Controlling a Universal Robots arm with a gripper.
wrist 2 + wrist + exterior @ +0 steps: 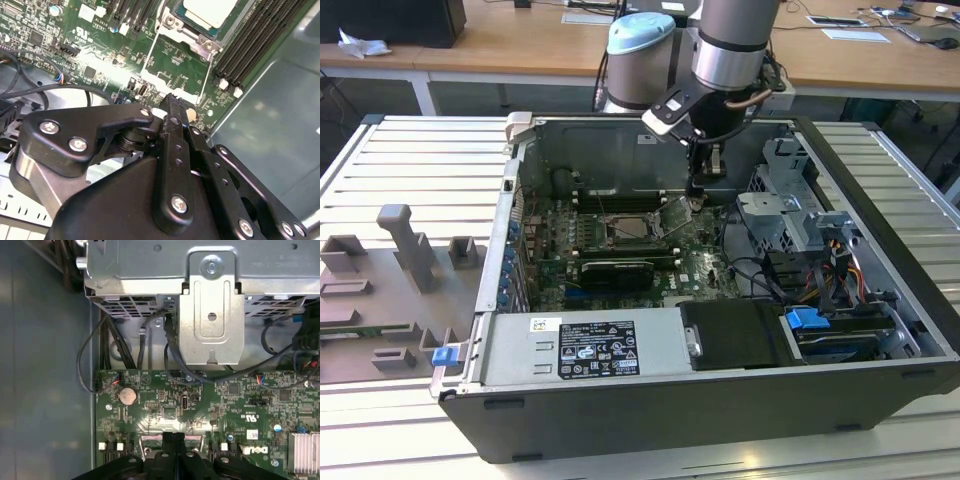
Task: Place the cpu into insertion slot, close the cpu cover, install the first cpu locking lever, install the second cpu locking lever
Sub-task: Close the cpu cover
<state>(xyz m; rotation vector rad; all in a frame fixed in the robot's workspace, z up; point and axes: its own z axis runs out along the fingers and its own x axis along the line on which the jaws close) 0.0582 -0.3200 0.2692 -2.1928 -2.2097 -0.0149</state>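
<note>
- While the single grey robot arm reaches down into the open black computer case (650, 425), which lies on the slatted metal table (410, 150), its one black gripper (696, 200) is held low over the green circuit board (555, 255), towards the case's far wall.
- In both wrist views the two fingers (172, 150) are seen drawn together with no gap, and their tips meet the free edge of the one cpu cover (148, 56), a thin square silver metal frame. Whether that edge is pinched cannot be told.
- The cover is swung open off the socket, and green board is seen through its window.
- One cpu (210, 11), a small square chip with a pale metal top, is seated in the one insertion slot (190, 34), a square socket with a black-and-silver rim, at the cover's hinged side.
- Two banks of long black memory slots (255, 40) flank the socket, one on each side.
- One black graphics card (615, 270) is set between the socket and the case's near wall.
</note>
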